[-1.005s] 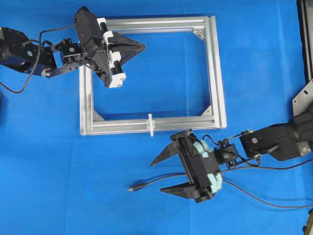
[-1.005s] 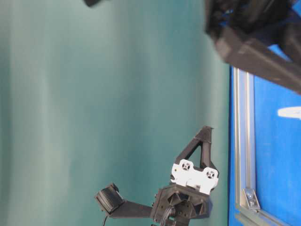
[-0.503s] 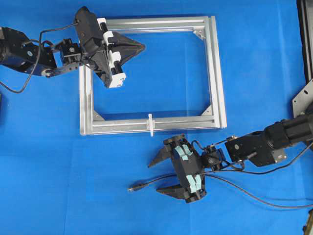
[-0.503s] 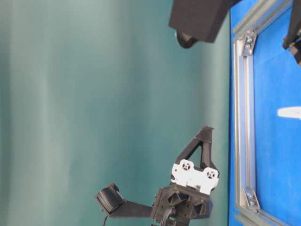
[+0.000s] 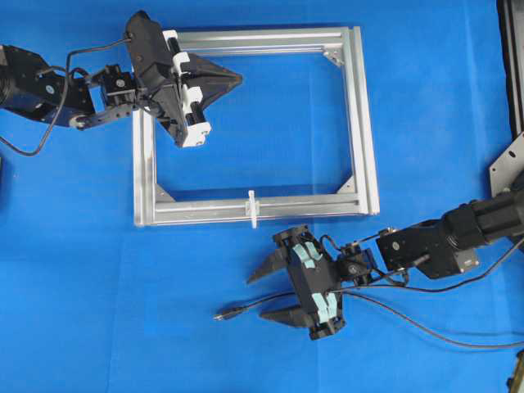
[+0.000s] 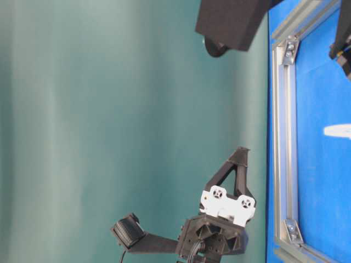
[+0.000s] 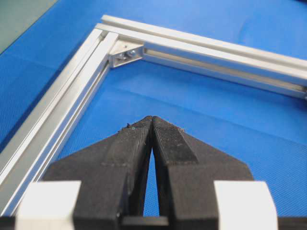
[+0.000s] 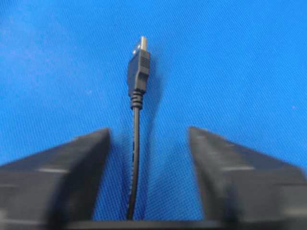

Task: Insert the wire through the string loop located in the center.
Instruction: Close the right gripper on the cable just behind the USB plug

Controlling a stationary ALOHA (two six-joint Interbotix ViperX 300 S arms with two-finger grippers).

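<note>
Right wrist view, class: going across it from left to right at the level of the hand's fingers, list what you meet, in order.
Left-side finger → the wire, lying on the blue table in the gap, its plug pointing away → right-side finger.

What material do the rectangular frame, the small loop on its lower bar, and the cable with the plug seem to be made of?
Frame: probably aluminium, from its silvery matte slotted bars. String loop: white, thin, perhaps plastic or cord; too small to tell. Wire: smooth black sheath, probably rubber or plastic, with a metallic plug tip.
</note>
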